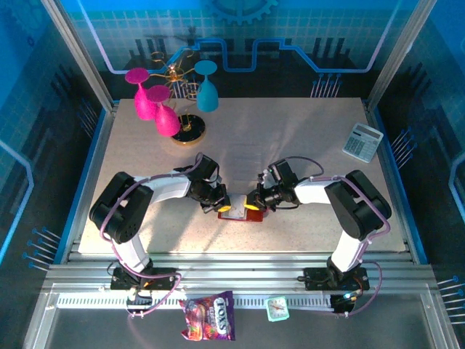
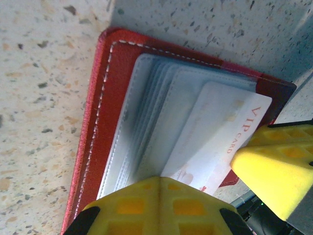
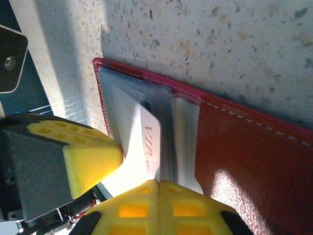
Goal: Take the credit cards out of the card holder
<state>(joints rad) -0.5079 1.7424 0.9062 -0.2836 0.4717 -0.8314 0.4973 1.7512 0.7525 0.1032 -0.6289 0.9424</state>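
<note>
As the open card holder (image 2: pixel 95 122) lies lengthwise between them, my right gripper (image 3: pixel 157 183) pinches the VIP card's (image 2: pixel 220 125) end; my left gripper (image 2: pixel 159 181) sits closed at the holder's edge.

We see the red card holder (image 1: pixel 234 215) (image 2: pixel 100 122) (image 3: pixel 244 152) lying open and flat at the near middle of the table (image 1: pixel 290 131), its pale pockets fanned up, and a whitish card (image 2: pixel 215 132) (image 3: pixel 149 142) with reddish "VIP" print partly out of one pocket

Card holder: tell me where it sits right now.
In the top view the card holder lies open on the table, front centre, between the left tool and the right tool, a white VIP card showing in its pockets.
</note>
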